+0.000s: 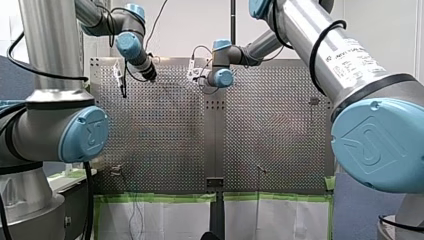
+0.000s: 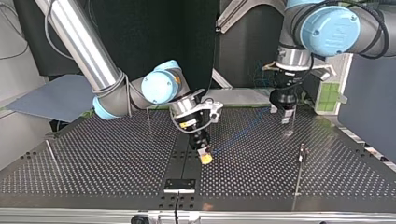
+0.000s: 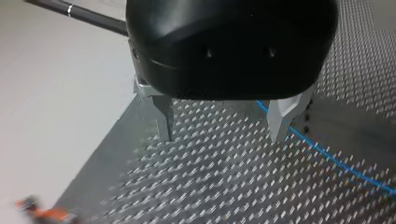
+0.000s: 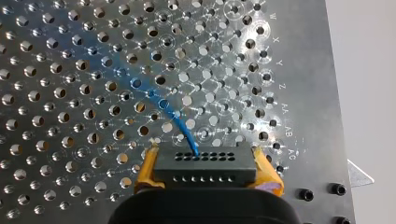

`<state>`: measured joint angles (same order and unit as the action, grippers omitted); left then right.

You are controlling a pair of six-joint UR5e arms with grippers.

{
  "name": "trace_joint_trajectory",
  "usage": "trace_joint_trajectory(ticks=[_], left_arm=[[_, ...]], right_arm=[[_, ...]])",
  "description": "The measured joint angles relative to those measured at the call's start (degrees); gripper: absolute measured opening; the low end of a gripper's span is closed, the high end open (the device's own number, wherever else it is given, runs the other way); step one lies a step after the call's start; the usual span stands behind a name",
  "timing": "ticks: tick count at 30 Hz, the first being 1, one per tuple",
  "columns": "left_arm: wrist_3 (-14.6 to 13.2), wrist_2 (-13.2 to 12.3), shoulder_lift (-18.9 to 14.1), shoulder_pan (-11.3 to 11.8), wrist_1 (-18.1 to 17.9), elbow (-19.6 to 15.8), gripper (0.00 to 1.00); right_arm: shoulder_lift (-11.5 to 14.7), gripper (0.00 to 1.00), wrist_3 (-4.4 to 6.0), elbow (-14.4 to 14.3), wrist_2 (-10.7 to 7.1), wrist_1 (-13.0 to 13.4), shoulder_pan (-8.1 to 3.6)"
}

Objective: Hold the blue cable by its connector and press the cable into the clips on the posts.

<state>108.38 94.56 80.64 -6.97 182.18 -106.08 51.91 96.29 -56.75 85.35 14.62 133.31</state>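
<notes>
The black connector (image 4: 205, 171) sits between the yellow pads (image 4: 148, 165) of my right gripper (image 4: 205, 157), which is shut on it just above the perforated table (image 4: 70, 140). The blue cable (image 4: 180, 126) leaves the connector and runs off over the holes. In the top view my right gripper (image 2: 204, 156) hangs low over the table's middle, and the cable (image 2: 238, 133) stretches faintly toward my left gripper (image 2: 286, 117). My left gripper (image 3: 223, 128) is open with nothing between its metal fingers (image 3: 164, 122). The cable (image 3: 336, 161) lies on the table beside one of them.
Thin posts stand on the table: one (image 2: 302, 153) at the top view's near right, one (image 2: 51, 154) at its near left, one (image 2: 147, 114) further back. An orange object (image 3: 42, 213) lies ahead of my left gripper by the table edge. A black bracket (image 2: 180, 185) sits mid-front.
</notes>
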Motion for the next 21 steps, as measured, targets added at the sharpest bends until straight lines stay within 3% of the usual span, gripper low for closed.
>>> trace_joint_trajectory(ticks=[9,16,21], left_arm=[[2.0,-1.6,1.8,-4.1,-0.4,0.0,0.99],[2.1,-1.6,2.9,-4.1,-0.7,0.8,0.99],[1.9,-1.0,3.0,-3.5,-0.7,1.1,0.99]], right_arm=[[0.1,0.00,-0.55,0.0,-0.08,-1.3,0.04],[0.8,0.00,-1.59,0.0,-0.09,-4.0,0.40],[2.8,0.00,-1.94,-0.1,-0.09,-4.9,0.74]])
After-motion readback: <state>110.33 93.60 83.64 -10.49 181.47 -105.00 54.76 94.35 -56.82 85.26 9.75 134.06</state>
